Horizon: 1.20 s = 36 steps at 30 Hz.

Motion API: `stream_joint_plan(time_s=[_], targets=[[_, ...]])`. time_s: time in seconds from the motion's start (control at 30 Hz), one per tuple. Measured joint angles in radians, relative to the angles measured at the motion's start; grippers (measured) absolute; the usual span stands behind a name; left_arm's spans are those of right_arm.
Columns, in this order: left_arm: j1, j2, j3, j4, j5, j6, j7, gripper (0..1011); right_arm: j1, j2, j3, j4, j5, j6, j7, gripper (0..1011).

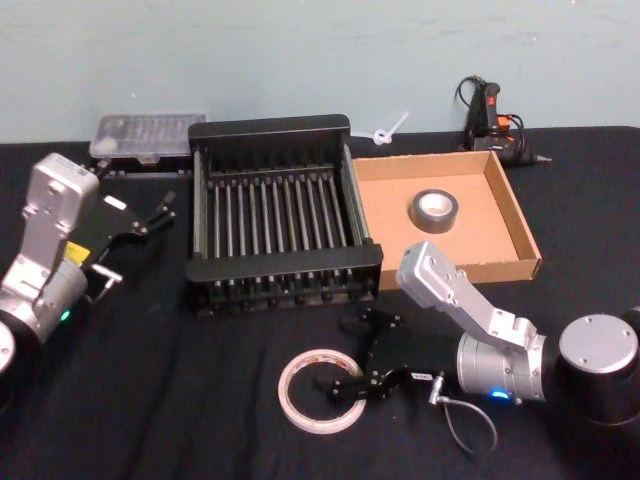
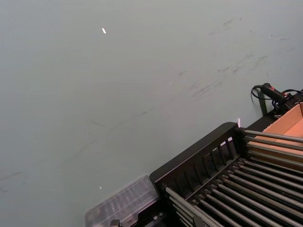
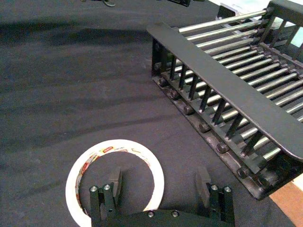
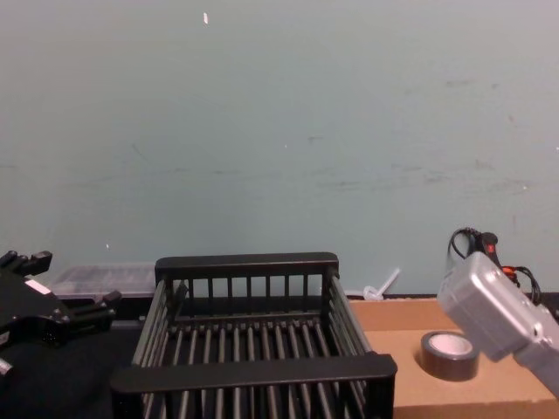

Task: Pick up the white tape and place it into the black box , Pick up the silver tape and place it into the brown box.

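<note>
The white tape (image 1: 289, 389) lies flat on the black tablecloth in front of the black box (image 1: 270, 128). My right gripper (image 1: 343, 355) is low over the roll's right side and open. In the right wrist view one finger (image 3: 114, 181) stands inside the white tape's (image 3: 119, 146) hole. The other finger (image 3: 203, 181) is outside it, toward the black box (image 3: 222, 80). The silver tape (image 1: 435, 210) lies flat inside the brown box (image 1: 390, 205), also seen from the chest as silver tape (image 4: 450, 353). My left gripper (image 1: 152, 213) hangs open left of the crate.
A clear plastic case (image 1: 145, 135) sits behind the crate's left corner. A glue gun (image 1: 490, 115) with its cable rests behind the brown box, and a small white piece (image 1: 390, 130) lies behind the gap between the crate and the brown box. A pale wall closes the back.
</note>
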Motion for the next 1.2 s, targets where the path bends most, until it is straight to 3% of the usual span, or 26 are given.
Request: stream_joint_plan(time_s=[0.93, 1.2], targets=[[0.000, 0.000, 0.000, 0.000, 0.000, 0.000, 0.000, 1001, -0.004, -0.005, 0.001, 0.001, -0.015, 0.015, 0.001, 1002], [0.000, 0.000, 0.000, 0.000, 0.000, 0.000, 0.000, 1001, -0.003, -0.005, 0.001, 0.001, -0.014, 0.015, 0.001, 836]])
